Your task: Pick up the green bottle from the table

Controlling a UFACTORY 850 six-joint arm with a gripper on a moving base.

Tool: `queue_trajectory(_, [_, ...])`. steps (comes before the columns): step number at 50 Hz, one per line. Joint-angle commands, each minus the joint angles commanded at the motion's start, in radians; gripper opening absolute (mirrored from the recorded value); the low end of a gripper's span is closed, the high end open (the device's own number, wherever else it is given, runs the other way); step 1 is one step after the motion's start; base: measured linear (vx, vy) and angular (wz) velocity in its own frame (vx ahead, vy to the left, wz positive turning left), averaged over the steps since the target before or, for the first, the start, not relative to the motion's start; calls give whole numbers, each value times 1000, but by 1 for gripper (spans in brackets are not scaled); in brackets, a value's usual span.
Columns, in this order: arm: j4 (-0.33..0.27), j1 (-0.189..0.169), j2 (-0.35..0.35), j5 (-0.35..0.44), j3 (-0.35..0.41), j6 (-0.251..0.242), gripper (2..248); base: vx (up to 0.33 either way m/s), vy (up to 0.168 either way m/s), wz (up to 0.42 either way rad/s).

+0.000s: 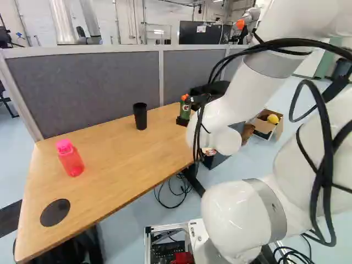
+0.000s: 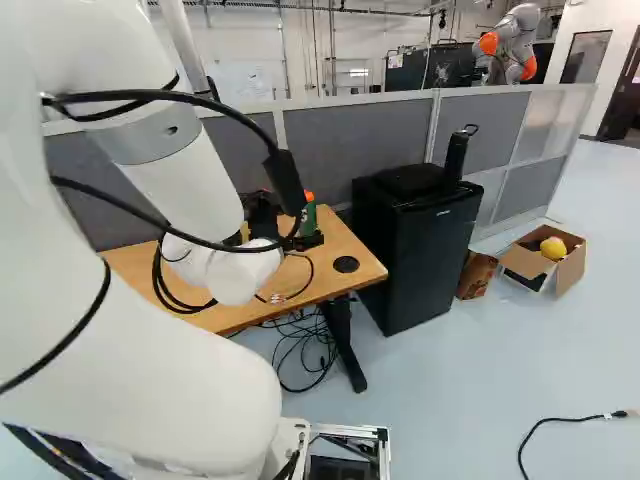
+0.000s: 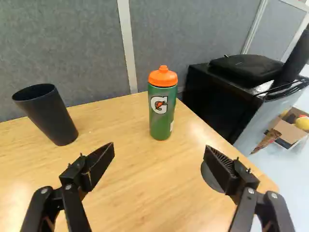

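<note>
As noon runs straight ahead of the end effector [image 2: 263,215], the green bottle [image 3: 161,115] stands upright at twelve o'clock on the tabletop [image 3: 130,169], with its orange lid on. Its base lies beyond the gap between the fingers — which are spread wide, with nothing gripped.

Around three o'clock, partly hidden behind one finger, is a dark round disc [image 3: 207,175] on the tabletop. A black cup [image 3: 47,116] stands upright at about ten o'clock, left of the bottle and apart from it. Near two o'clock, past the tabletop's edge, a black fridge [image 2: 430,260] carries a black bag [image 3: 246,67]; farther out on the floor is an open cardboard box [image 2: 572,270] with a yellow thing [image 2: 552,248] inside.

Toward nine o'clock in the left base view, a pink bottle [image 1: 70,159] stands on the tabletop — well apart from the cup. Behind the tabletop runs a grey partition [image 1: 82,82]; beyond it, near one o'clock in the right base view, is another robot [image 2: 515,40].
</note>
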State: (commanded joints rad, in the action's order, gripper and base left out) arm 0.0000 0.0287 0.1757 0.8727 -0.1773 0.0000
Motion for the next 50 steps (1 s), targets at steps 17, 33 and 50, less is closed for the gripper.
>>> queue_trajectory(17, [0, 13, -100, 0, -93, 0, 247, 0, 0, 0])
queue_trajectory(33, [0, 18, -186, 0, -179, 0, 247, 0, 0, 0])
queue_trajectory(50, [0, 23, -273, -2, -271, 0, 247, 0, 0, 0])
